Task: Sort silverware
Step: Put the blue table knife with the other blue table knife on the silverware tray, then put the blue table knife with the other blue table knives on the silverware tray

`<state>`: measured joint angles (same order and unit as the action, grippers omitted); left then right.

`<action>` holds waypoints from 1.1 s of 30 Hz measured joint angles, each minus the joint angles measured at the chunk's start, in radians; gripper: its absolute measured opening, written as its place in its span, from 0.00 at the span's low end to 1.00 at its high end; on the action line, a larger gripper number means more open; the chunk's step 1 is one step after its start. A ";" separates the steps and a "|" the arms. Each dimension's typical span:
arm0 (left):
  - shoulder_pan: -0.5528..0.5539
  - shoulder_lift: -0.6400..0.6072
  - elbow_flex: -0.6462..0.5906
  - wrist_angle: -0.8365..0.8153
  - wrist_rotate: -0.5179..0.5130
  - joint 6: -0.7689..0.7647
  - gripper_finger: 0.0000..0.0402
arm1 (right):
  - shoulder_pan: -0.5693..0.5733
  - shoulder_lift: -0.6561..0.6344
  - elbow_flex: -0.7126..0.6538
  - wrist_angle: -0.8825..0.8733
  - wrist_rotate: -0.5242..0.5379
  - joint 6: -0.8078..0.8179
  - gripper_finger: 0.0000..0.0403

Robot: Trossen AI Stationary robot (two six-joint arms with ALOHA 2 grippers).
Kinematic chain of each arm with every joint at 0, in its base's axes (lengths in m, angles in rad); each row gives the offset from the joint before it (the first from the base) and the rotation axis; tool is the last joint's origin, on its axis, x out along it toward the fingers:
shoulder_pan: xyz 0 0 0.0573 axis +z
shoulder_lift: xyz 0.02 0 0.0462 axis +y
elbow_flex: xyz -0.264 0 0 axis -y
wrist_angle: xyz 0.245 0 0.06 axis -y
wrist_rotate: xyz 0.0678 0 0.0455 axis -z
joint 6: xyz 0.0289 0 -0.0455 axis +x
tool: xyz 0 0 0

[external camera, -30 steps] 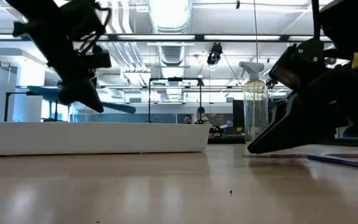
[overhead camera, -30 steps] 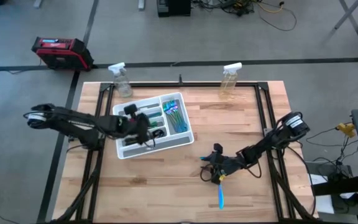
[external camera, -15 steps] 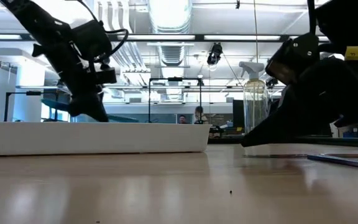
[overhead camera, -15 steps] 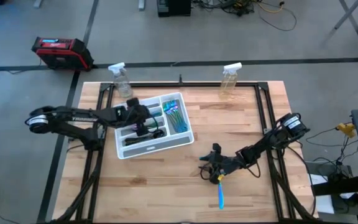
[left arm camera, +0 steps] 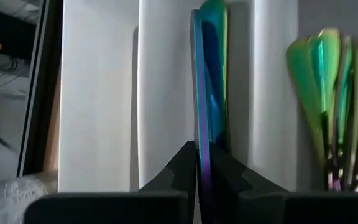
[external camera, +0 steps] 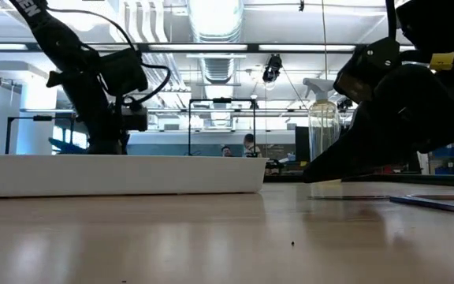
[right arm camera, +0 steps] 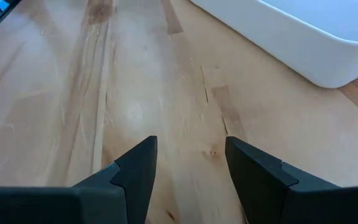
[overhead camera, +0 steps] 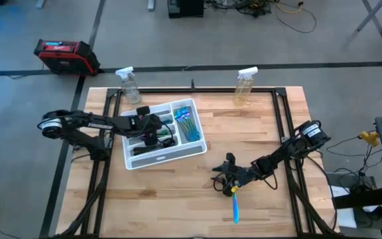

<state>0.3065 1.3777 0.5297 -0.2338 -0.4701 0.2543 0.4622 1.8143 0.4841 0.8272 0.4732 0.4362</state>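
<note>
While the right end effector (right arm camera: 188, 165) rests low on the counter (overhead camera: 197, 172) at five o'clock, fingers spread over bare wood, a blue utensil (overhead camera: 235, 210) lies just in front of it, probably next to be picked. At ten o'clock, the left end effector (left arm camera: 197, 163) sits inside the tray (overhead camera: 152, 160), pinching a teal-purple piece (left arm camera: 205, 93) edge-on in one slot for sorting. Only the left wrist view shows this grip, with green pieces (left arm camera: 334, 81) one slot over.

Wood table (overhead camera: 197, 199) carries white tray (overhead camera: 130, 161), two spray bottles (overhead camera: 128, 85) (overhead camera: 245, 85) at the far edge, and one blue utensil (overhead camera: 235, 211) near the front.
</note>
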 joint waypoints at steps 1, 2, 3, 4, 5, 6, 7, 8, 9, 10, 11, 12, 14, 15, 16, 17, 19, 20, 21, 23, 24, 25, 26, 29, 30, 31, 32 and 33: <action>0.000 0.000 0.000 0.003 -0.001 0.002 0.05 | 0.000 0.000 0.001 0.000 0.000 0.000 0.45; 0.000 0.000 0.000 0.009 -0.002 0.006 0.06 | 0.000 -0.003 0.001 -0.001 0.000 0.000 0.45; 0.000 -0.002 0.000 0.009 -0.002 0.009 0.07 | 0.000 -0.005 0.001 -0.002 0.000 -0.001 0.45; 0.000 -0.006 0.000 0.008 -0.003 0.015 0.08 | 0.000 -0.007 0.001 0.001 0.000 -0.001 0.45; 0.000 -0.011 0.000 0.008 -0.004 0.018 0.10 | 0.000 -0.011 0.001 0.001 0.000 -0.001 0.45; 0.000 -0.016 0.000 0.010 -0.011 0.018 0.12 | 0.000 -0.013 0.001 0.000 0.000 -0.001 0.45; 0.000 -0.020 0.000 0.010 -0.019 0.018 0.13 | 0.000 -0.016 0.001 0.000 -0.001 -0.001 0.45; 0.001 -0.024 0.000 0.008 -0.027 0.018 0.15 | 0.000 -0.021 0.001 -0.002 -0.001 -0.002 0.45; 0.001 -0.027 0.000 0.003 -0.030 0.018 0.17 | 0.001 -0.027 0.001 -0.003 -0.001 -0.008 0.45; 0.001 -0.030 0.000 0.002 -0.030 0.018 0.18 | 0.003 -0.035 0.001 -0.004 -0.002 -0.016 0.45; 0.001 -0.032 0.000 0.002 -0.030 0.015 0.20 | 0.007 -0.044 0.001 -0.011 -0.002 -0.031 0.45; 0.001 -0.034 0.000 0.002 -0.030 0.010 0.22 | 0.011 -0.056 0.001 -0.020 -0.002 -0.044 0.45; 0.001 -0.039 0.000 0.002 -0.029 -0.007 0.25 | 0.019 -0.088 0.001 -0.052 -0.004 -0.067 0.45; -0.004 -0.044 0.000 0.002 -0.020 -0.020 0.26 | 0.024 -0.111 0.001 -0.086 -0.004 -0.076 0.45; -0.010 -0.049 0.000 0.005 -0.006 -0.040 0.27 | 0.028 -0.136 0.001 -0.131 -0.001 -0.080 0.45; -0.018 -0.054 0.000 0.008 0.015 -0.056 0.28 | 0.030 -0.162 0.001 -0.177 -0.001 -0.073 0.45; -0.040 -0.068 0.000 0.014 0.038 -0.096 0.29 | 0.031 -0.216 0.001 -0.289 -0.001 -0.032 0.44; -0.059 -0.075 0.000 0.021 0.046 -0.118 0.29 | 0.033 -0.243 0.001 -0.349 -0.001 -0.002 0.43; -0.082 -0.082 0.000 0.028 0.047 -0.141 0.29 | 0.036 -0.269 0.002 -0.414 -0.001 0.036 0.42; -0.128 -0.101 0.000 0.035 0.065 -0.190 0.28 | 0.045 -0.312 0.002 -0.553 -0.002 0.114 0.40; -0.155 -0.115 -0.001 0.041 0.070 -0.208 0.27 | 0.054 -0.331 0.002 -0.615 -0.006 0.159 0.38; -0.183 -0.128 -0.001 0.052 0.070 -0.219 0.26 | 0.067 -0.350 0.002 -0.672 -0.010 0.197 0.37; -0.209 -0.144 0.000 0.058 0.069 -0.223 0.26 | 0.079 -0.369 0.001 -0.718 -0.013 0.232 0.36; -0.283 -0.189 0.014 0.041 -0.019 -0.223 0.24 | 0.122 -0.410 0.001 -0.780 -0.076 0.288 0.31; -0.304 -0.203 0.022 0.037 -0.064 -0.221 0.23 | 0.136 -0.421 0.001 -0.782 -0.111 0.304 0.29; -0.321 -0.218 0.029 0.034 -0.104 -0.217 0.22 | 0.148 -0.435 0.001 -0.776 -0.147 0.322 0.27; -0.335 -0.234 0.034 0.034 -0.128 -0.215 0.22 | 0.161 -0.443 0.005 -0.772 -0.180 0.349 0.24; -0.346 -0.247 0.039 0.034 -0.135 -0.216 0.21 | 0.176 -0.445 0.011 -0.769 -0.203 0.378 0.22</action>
<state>-0.0392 1.1306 0.5685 -0.2001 -0.6051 0.0383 0.6379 1.3689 0.4955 0.0578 0.2702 0.8138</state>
